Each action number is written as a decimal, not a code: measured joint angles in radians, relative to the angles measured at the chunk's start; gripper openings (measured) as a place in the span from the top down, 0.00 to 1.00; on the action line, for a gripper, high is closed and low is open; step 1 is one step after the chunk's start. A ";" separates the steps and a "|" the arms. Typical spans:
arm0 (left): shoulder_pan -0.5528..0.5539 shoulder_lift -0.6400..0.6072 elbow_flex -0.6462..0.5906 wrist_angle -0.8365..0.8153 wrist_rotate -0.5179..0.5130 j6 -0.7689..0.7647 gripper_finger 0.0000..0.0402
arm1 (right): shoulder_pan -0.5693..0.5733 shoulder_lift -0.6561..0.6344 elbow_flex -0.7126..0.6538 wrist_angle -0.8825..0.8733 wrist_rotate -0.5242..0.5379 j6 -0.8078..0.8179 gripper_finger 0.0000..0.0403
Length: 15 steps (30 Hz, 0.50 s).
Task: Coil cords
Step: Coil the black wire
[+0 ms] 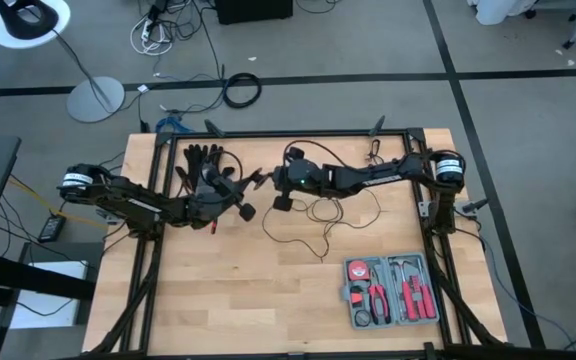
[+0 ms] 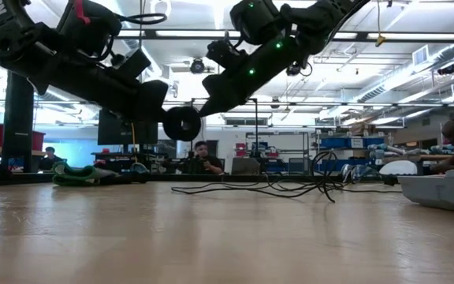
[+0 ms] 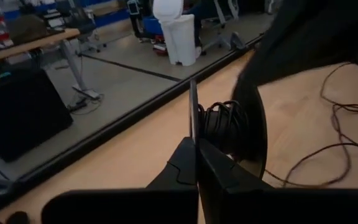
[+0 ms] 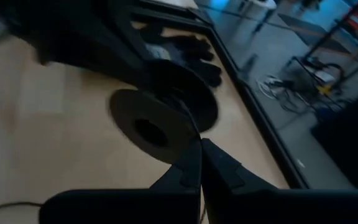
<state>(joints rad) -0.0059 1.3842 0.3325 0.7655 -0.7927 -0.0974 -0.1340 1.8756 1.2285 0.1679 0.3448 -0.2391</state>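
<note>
No writing, label, brand or number can be made out with any certainty. White characters show on the dark arm link [image 2: 0,9] at the upper left corner of the low view, cut off by the picture's edge and too partial to read.

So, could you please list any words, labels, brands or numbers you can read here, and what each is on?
None can be read.
Left arm, low view: white letters at the picture's corner, cut off and unreadable.
Tool case: any print too small.
Spool, cord, gloves: no text visible.
</note>
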 joint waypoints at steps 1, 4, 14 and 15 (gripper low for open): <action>0.000 0.000 0.000 -0.001 0.005 -0.011 1.00 | -0.002 0.000 0.000 -0.007 0.012 0.001 1.00; -0.001 0.000 0.000 0.000 0.029 -0.041 1.00 | -0.012 0.000 0.000 -0.027 0.029 0.003 1.00; 0.000 -0.074 -0.035 0.173 0.037 -0.019 1.00 | -0.043 0.003 -0.095 -0.083 -0.152 0.144 0.95; 0.000 -0.089 -0.052 0.192 0.032 -0.011 1.00 | -0.042 0.003 -0.123 -0.054 -0.166 0.166 0.95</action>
<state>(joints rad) -0.0063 1.2955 0.2803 0.9575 -0.7611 -0.1087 -0.1765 1.8786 1.1056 0.1142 0.1786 -0.0731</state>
